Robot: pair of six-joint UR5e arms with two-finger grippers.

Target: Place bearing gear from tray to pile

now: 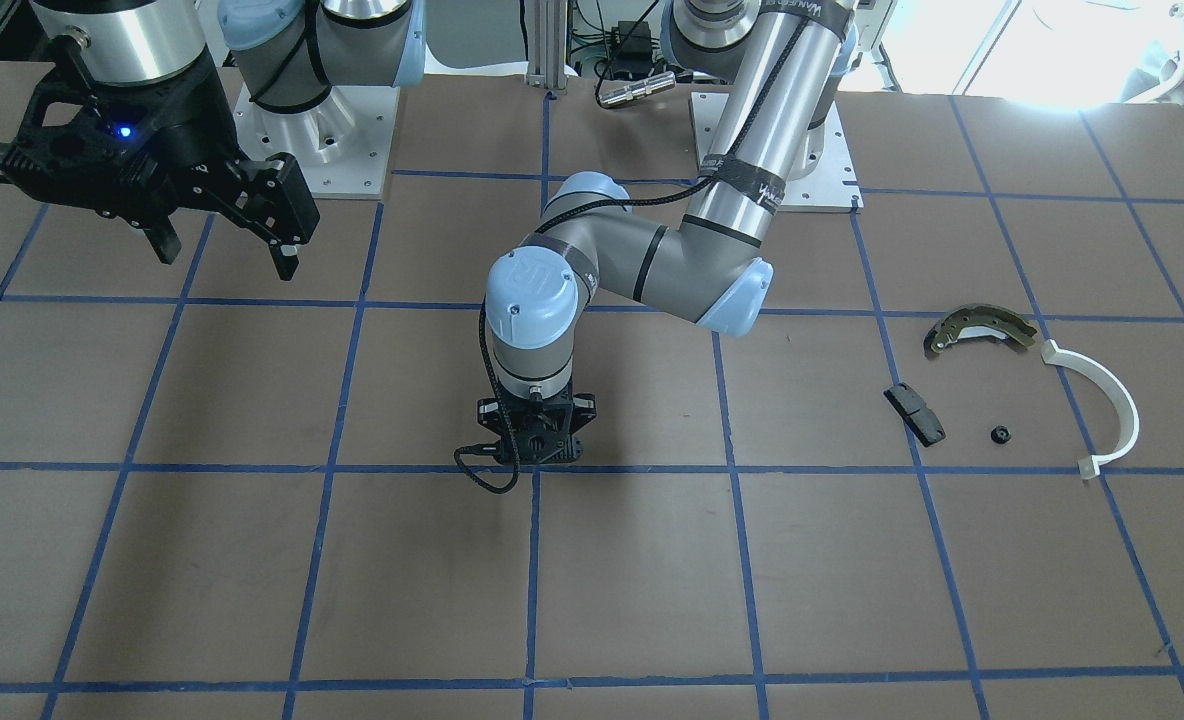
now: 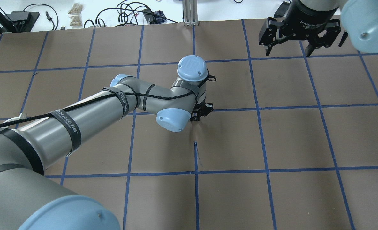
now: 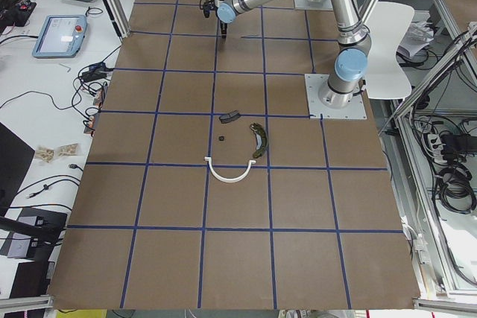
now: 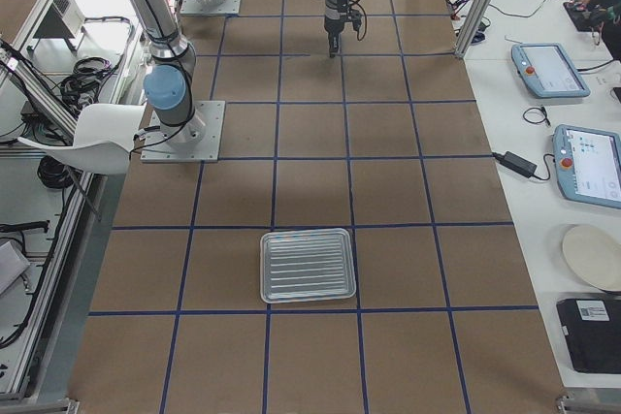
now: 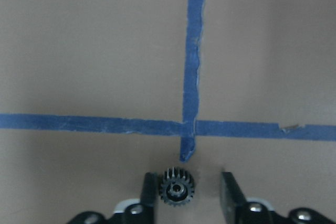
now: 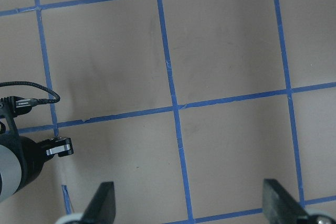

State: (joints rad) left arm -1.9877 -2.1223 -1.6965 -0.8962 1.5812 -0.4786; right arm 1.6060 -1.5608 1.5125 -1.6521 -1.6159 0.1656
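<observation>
A small black toothed bearing gear (image 5: 177,187) lies on the brown table just below a blue tape crossing. My left gripper (image 5: 190,192) points straight down at mid-table (image 1: 537,462), just closed, with the gear held between its fingers. The silvery tray (image 4: 308,266) stands empty at the table's right end. The pile holds an olive brake shoe (image 1: 977,330), a white arc (image 1: 1102,400) and a black block (image 1: 914,413). My right gripper (image 2: 288,48) hangs raised, open and empty.
A small black round part (image 1: 999,434) lies between the block and the arc. The left arm's elbow (image 1: 732,295) stretches over the table between base and centre. Blue tape lines grid the brown table (image 2: 291,137).
</observation>
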